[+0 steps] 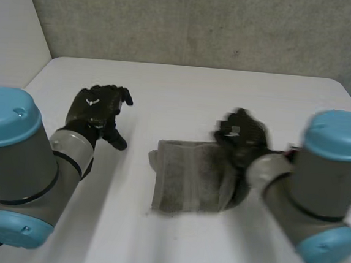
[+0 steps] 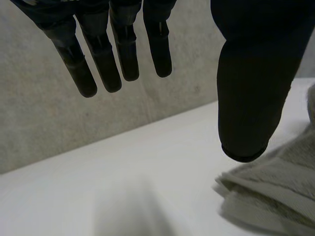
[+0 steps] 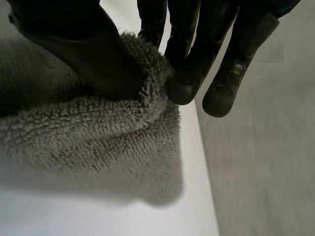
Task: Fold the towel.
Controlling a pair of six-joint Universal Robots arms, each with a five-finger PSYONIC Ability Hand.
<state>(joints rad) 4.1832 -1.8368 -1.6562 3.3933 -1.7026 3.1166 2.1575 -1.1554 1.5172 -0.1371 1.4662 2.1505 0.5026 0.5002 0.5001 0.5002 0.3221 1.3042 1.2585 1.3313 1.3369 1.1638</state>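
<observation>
A grey towel lies folded on the white table, right of centre in the head view. My right hand is at the towel's far right corner, thumb and fingers pinching a fold of the cloth. In the right wrist view the thumb presses the grey towel against the fingers, and the corner is lifted off the table. My left hand hovers left of the towel, apart from it. Its fingers hang straight and spread, holding nothing, and the towel's edge lies beyond the thumb.
The white table runs back to a grey wall. Bare tabletop lies between the left hand and the towel and along the front edge.
</observation>
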